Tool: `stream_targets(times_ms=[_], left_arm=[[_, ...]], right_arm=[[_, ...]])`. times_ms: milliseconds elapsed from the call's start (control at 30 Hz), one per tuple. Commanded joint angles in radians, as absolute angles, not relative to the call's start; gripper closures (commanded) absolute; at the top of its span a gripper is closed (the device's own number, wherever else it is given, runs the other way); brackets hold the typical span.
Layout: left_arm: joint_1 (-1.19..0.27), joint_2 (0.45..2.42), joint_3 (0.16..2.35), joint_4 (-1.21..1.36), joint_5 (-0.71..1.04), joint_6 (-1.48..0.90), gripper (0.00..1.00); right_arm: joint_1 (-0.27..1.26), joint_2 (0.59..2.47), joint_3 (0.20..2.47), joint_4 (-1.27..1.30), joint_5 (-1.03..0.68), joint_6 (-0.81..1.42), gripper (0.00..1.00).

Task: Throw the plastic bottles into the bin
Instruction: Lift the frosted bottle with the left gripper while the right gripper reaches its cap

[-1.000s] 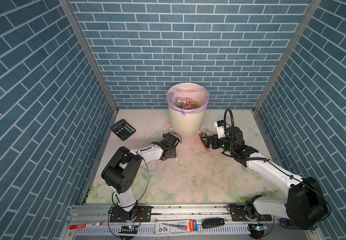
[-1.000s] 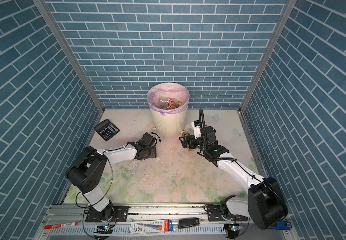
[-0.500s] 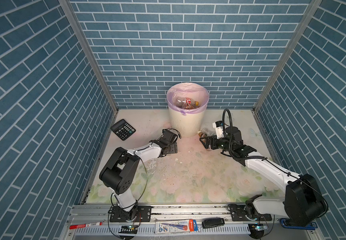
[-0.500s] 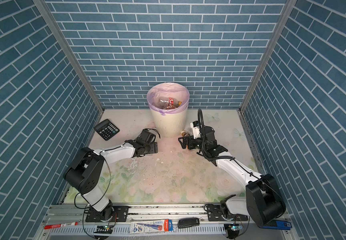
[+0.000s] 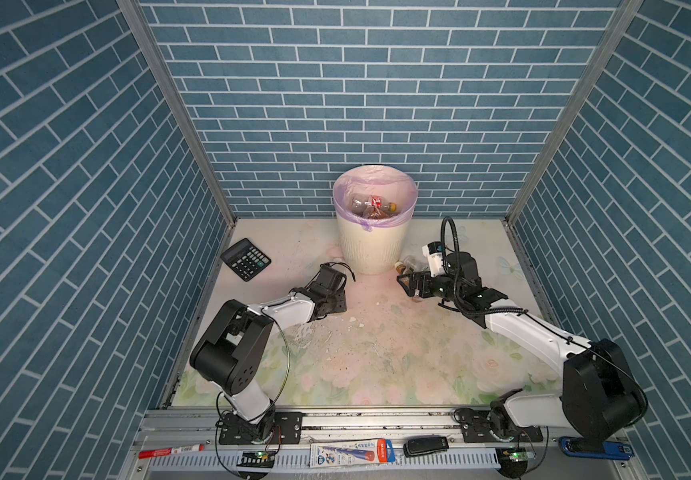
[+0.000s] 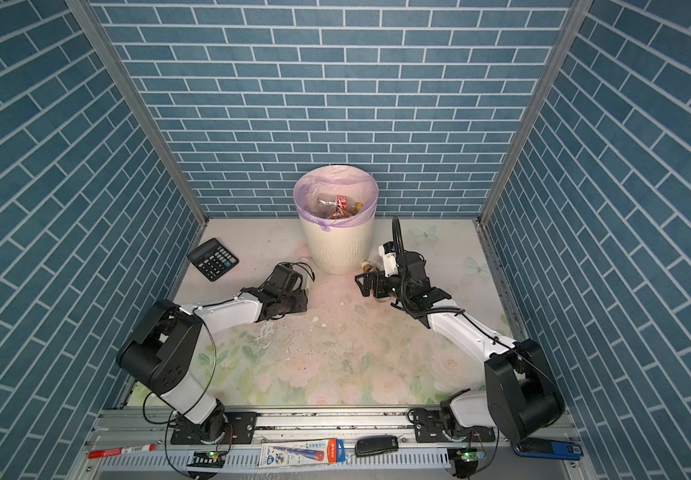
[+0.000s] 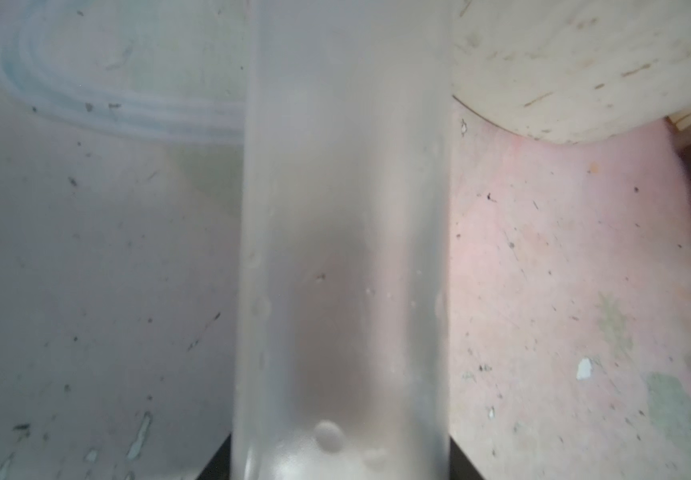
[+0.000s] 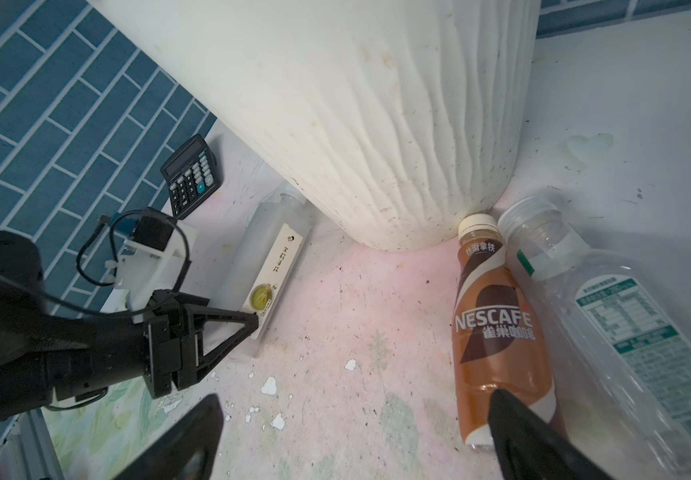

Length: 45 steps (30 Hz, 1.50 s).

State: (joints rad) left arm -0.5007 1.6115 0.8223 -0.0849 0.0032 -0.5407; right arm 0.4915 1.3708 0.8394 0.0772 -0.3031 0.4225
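Left gripper (image 8: pixel 249 327) has edged left beside the bin (image 8: pixel 377 124), clamping a frosted bottle (image 8: pixel 269 249) — its label too small to read. Right gripper (image 8: pixel 356 440) gapes wide — one finger over the brown NESCAFE bottle (image 8: pixel 497 332).

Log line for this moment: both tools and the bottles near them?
left tool: shut on frosted bottle, lying by bin | right tool: open, at brown coffee bottle | clear bottle: lying beside it

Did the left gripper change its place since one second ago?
Yes. The left gripper, closed on a frosted bottle, shifted slightly left, away from the bin.
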Motion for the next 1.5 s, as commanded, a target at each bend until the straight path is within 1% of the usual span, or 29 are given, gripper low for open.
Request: stream_targets(times_ms=[0, 200, 367, 567, 733, 1133, 1233, 1467], left_arm=[[-0.488, 1.519, 0.793, 0.001, 0.122, -0.532, 0.46], [-0.489, 1.442, 0.808, -0.018, 0.294, -0.505, 0.46], [-0.510, 1.385, 0.816, -0.070, 0.365, -0.473, 0.46], [-0.606, 1.371, 0.871, -0.172, 0.362, -0.401, 0.46], [-0.673, 1.388, 0.906, -0.153, 0.357, -0.393, 0.46], [-0.809, 1.539, 1.121, -0.149, 0.348, -0.333, 0.47], [-0.819, 1.557, 1.145, -0.143, 0.344, -0.331, 0.47], [-0.831, 1.569, 1.170, -0.127, 0.328, -0.328, 0.47]], right_arm=[[0.489, 1.392, 0.929, 0.064, -0.313, 0.485, 0.01], [0.489, 1.444, 1.020, 0.026, -0.332, 0.601, 0.01], [0.486, 1.455, 1.063, 0.007, -0.360, 0.676, 0.03], [0.480, 1.455, 1.086, -0.041, -0.371, 0.726, 0.05], [0.466, 1.426, 1.052, -0.044, -0.357, 0.757, 0.07], [0.343, 1.336, 0.976, 0.019, -0.441, 0.841, 0.15], [0.308, 1.322, 0.956, 0.052, -0.452, 0.873, 0.20], [0.275, 1.337, 0.955, 0.092, -0.475, 0.901, 0.38]])
